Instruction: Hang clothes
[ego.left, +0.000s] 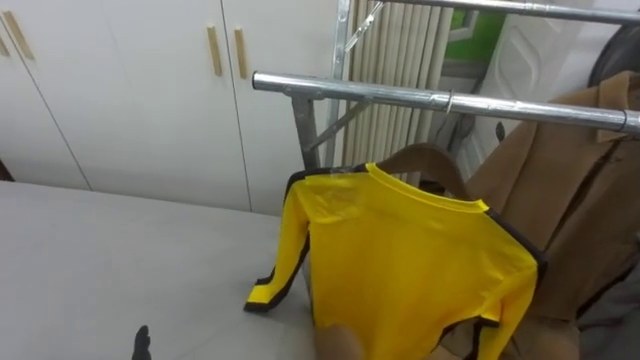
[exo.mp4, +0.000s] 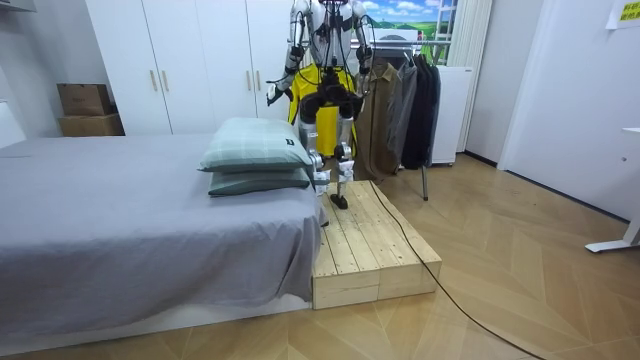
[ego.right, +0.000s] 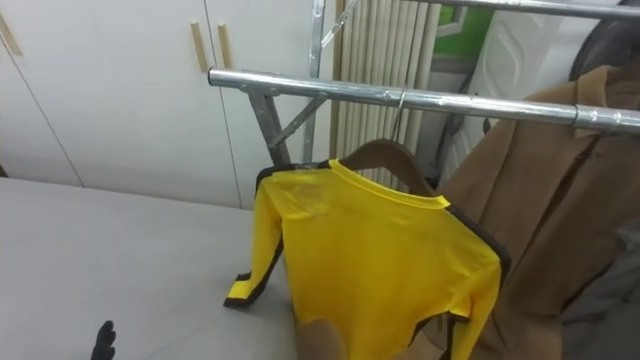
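A: What sits closest to us?

B: At the lower edge of our eye view, a dark tip of our left hand shows over the grey bed. It is apart from the cloth, and we cannot tell how open it is. Our right hand is tiny in the room view, just beside the garment. We cannot tell its state either, or whether it has hold of anything.

A: And the garment itself?

B: The yellow shirt is draped over a wooden hanger, with one sleeve dangling by the bed's edge. There is a pale blur at its lower hem that we cannot identify.

A: Is it up yet?

B: We judge so. The hanger's hook appears to sit over the rail, so the rail rather than a hand would be carrying the weight.

A: Why that spot?

B: It is the bare stretch between the rail's open end and the brown coat. We think it gives room to hook on without crowding the coat. We stand on the wooden platform at the bed's corner, probably to bring the rail within reach.

A: Beyond that?

B: The white wardrobe.
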